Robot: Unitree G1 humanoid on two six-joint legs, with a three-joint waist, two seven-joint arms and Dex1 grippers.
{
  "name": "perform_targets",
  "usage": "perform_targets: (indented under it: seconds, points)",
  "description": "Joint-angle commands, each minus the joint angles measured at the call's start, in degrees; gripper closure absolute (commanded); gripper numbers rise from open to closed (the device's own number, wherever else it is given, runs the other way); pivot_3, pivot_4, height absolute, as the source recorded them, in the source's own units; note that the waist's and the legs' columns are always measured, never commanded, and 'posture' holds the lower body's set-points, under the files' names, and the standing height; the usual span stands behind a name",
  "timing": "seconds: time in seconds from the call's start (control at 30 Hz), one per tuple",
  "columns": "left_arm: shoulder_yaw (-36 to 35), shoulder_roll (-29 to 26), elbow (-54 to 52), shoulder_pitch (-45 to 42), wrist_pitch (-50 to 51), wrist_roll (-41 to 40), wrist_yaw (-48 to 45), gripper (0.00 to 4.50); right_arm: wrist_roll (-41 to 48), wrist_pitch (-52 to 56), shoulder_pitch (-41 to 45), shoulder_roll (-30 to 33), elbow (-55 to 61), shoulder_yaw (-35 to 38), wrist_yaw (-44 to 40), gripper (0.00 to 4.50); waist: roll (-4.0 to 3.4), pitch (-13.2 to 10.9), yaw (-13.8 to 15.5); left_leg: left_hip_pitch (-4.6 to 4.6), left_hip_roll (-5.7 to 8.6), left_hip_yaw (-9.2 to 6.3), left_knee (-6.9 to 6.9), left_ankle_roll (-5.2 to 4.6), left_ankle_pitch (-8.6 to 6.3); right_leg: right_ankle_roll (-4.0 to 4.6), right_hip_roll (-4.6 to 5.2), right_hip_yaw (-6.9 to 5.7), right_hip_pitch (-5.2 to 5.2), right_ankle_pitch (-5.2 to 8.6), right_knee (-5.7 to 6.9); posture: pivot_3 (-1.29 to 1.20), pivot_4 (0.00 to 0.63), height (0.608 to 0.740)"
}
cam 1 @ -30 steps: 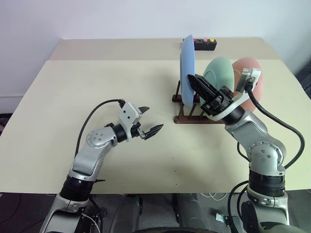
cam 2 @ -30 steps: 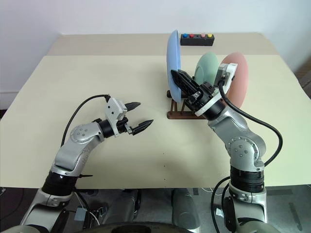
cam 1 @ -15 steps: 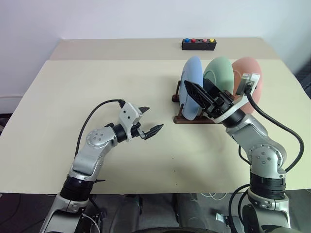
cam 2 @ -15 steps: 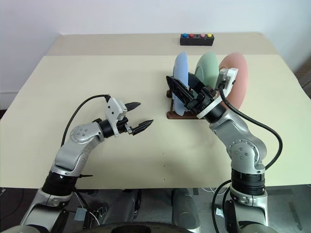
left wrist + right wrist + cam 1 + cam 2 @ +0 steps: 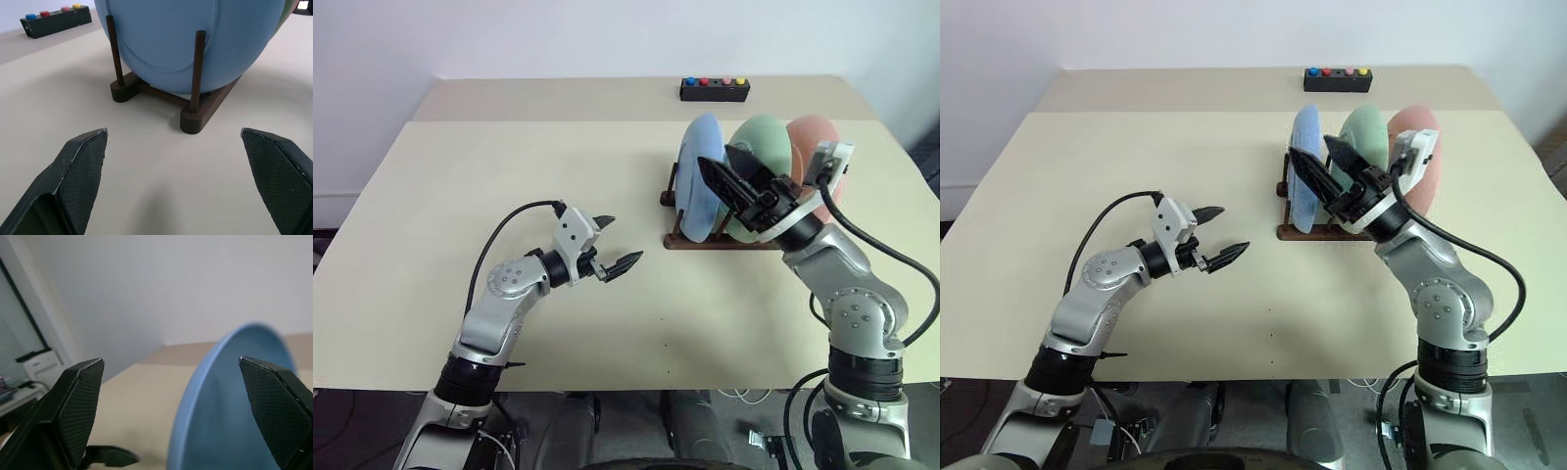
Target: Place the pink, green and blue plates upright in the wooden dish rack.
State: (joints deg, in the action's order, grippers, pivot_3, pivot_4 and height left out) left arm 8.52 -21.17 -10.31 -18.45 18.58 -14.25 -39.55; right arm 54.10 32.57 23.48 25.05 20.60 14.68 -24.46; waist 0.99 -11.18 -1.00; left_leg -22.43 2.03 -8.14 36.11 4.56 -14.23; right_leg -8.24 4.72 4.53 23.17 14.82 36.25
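Both black two-fingered grippers are seen with their fingers spread wide and nothing held between them. The right gripper (image 5: 736, 174) is raised just in front of the standing plates, its fingers splayed either side of the light blue round plate's (image 5: 702, 176) near rim without touching it. The left gripper (image 5: 615, 243) is held above the bare cream tabletop (image 5: 460, 186), well apart from the rack and pointed toward it.

All three plates are seen standing upright in the dark brown wooden dish rack (image 5: 195, 115). The light blue plate is placed at the rack's left end, between thin upright pegs; the pale mint green plate (image 5: 762, 143) is set in the middle, and the salmon pink plate (image 5: 811, 137) at the right end. A small black box with coloured buttons (image 5: 714, 89) is seen beyond the rack, near the table's far edge.
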Motion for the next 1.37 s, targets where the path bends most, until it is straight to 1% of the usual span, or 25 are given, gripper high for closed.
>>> perform_targets:
  seconds: [0.03, 0.13, 0.23, 0.33, 0.43, 0.47, 0.57, 0.63, 0.7, 0.73, 0.83, 0.93, 1.13, 1.37]
  points:
    - [-0.5, -0.1, -2.8, -0.1, 0.0, -0.7, 0.0, 0.00, 2.4, 0.4, 2.0, 2.5, 5.3, 2.1, -0.1, 0.02, 0.00, 0.0, 0.0, 0.00, 0.00, 0.00, -0.01, 0.00, 0.00, 0.00, 0.00, 0.00, 0.00, 0.00, 0.00, 0.00, 0.150, 0.740]
    - [-0.6, -0.2, -3.2, 0.3, 0.2, -0.8, 0.0, 0.00, 4.8, 2.0, 1.9, 4.4, 7.9, 2.6, -0.4, 0.02, 0.00, 0.0, 0.0, 0.00, 0.00, 0.00, -0.03, 0.00, 0.00, 0.00, 0.00, 0.00, 0.00, 0.00, -0.02, 0.00, 0.150, 0.740]
    - [-1.8, -0.8, -2.9, 0.3, 0.2, -0.7, 0.3, 0.00, 9.3, 3.7, 1.1, 7.4, 11.8, 5.0, 0.4, 0.02, -0.02, 0.0, 0.1, -0.01, 0.00, 0.00, -0.02, 0.00, 0.00, 0.00, 0.01, 0.00, -0.01, 0.00, -0.03, 0.00, 0.150, 0.740]
    - [-4.0, -2.5, -1.7, 0.3, -0.5, -0.5, 0.5, 0.00, 11.2, 4.4, -1.2, 12.2, 13.5, 10.1, 0.5, 0.02, -0.01, 0.0, 0.3, -0.02, -0.01, 0.00, -0.02, -0.01, -0.01, 0.00, 0.01, 0.00, -0.01, 0.01, -0.04, 0.00, 0.150, 0.740]
    - [-5.9, -4.0, -0.4, 0.5, -1.3, -0.2, 0.8, 0.00, 12.3, 4.4, -5.2, 16.8, 13.3, 15.7, -1.4, 0.02, -0.01, 0.0, 0.4, -0.04, -0.01, 0.00, 0.00, -0.02, -0.01, 0.00, 0.01, 0.00, -0.05, 0.01, -0.11, 0.00, 0.150, 0.740]
    - [-6.7, -4.6, 0.2, 0.7, -1.8, -0.2, 0.8, 0.00, 12.2, 4.6, -7.4, 18.3, 12.9, 17.8, -2.7, 0.02, -0.01, 0.0, 0.3, -0.04, 0.00, 0.01, 0.00, -0.03, -0.01, 0.00, 0.01, 0.00, -0.06, 0.01, -0.12, 0.00, 0.150, 0.740]
    - [-10.2, -8.0, 3.1, 1.9, -3.5, 0.3, 0.3, 0.00, 6.1, 3.7, -20.6, 22.9, 9.1, 27.8, -12.1, 0.02, 0.01, 0.0, 0.5, -0.03, -0.01, 0.02, -0.01, -0.07, -0.04, -0.01, 0.01, -0.01, -0.08, 0.02, -0.13, 0.00, 0.150, 0.740]
    - [-11.8, -9.7, 4.7, 2.8, -4.5, 0.5, 0.1, 0.00, 1.5, 1.3, -28.4, 23.7, 5.4, 32.1, -17.5, 0.02, 0.03, 0.0, 0.5, -0.02, -0.01, 0.02, -0.02, -0.14, -0.08, -0.03, 0.00, -0.01, -0.10, 0.04, -0.14, 0.00, 0.150, 0.740]
    - [-12.5, -10.8, 5.8, 3.5, -5.4, 0.6, 0.2, 0.00, -2.1, -1.4, -33.0, 23.6, 1.4, 34.0, -20.7, 0.02, 0.00, 0.0, 0.3, -0.01, -0.01, 0.12, 0.00, -0.18, -0.10, -0.05, 0.02, 0.02, -0.11, 0.05, -0.18, 0.00, 0.150, 0.740]
    - [-12.4, -10.8, 5.7, 3.6, -5.4, 0.8, 0.4, 0.00, -3.2, -2.5, -34.0, 23.7, -0.6, 34.6, -22.0, 0.02, -0.02, 0.0, 0.2, 0.00, 0.00, 0.18, 0.03, -0.18, -0.10, -0.05, 0.02, 0.07, -0.11, 0.05, -0.19, 0.00, 0.150, 0.740]
    - [-12.9, -11.4, 6.5, 4.4, -6.2, 1.0, 0.2, 0.00, -10.4, -7.8, -38.2, 23.4, -5.3, 33.3, -25.5, 0.02, -0.02, 0.0, 0.0, 0.11, -0.03, 0.24, 0.06, -0.18, -0.10, -0.03, 0.01, 0.12, -0.19, 0.05, -0.18, 0.00, 0.150, 0.740]
    - [-12.6, -11.3, 5.6, 5.3, -6.0, 1.2, 0.3, 0.00, -15.3, -12.4, -39.6, 23.4, -10.6, 31.4, -28.2, 0.02, -0.03, 0.0, 0.0, 0.20, -0.06, 0.24, 0.05, -0.18, -0.10, -0.03, -0.02, 0.11, -0.29, 0.07, -0.20, 0.00, 0.150, 0.740]
    - [-11.8, -11.5, 3.9, 7.6, -5.1, 1.6, 0.3, 0.00, -17.2, -14.8, -38.8, 21.6, -13.2, 29.1, -29.6, 0.02, -0.05, 0.0, 0.0, 0.19, -0.05, 0.23, 0.04, -0.17, -0.10, -0.05, -0.01, 0.11, -0.29, 0.06, -0.21, 0.00, 0.150, 0.740]
    - [-11.7, -9.9, 2.9, 8.0, -4.7, 1.5, 2.0, 0.00, -19.0, -15.7, -35.1, 22.3, -16.4, 26.2, -30.3, 0.02, -0.06, 0.0, 0.2, 0.18, -0.05, 0.22, 0.07, -0.17, -0.10, -0.05, 0.00, 0.10, -0.32, 0.06, -0.21, 0.00, 0.150, 0.740]
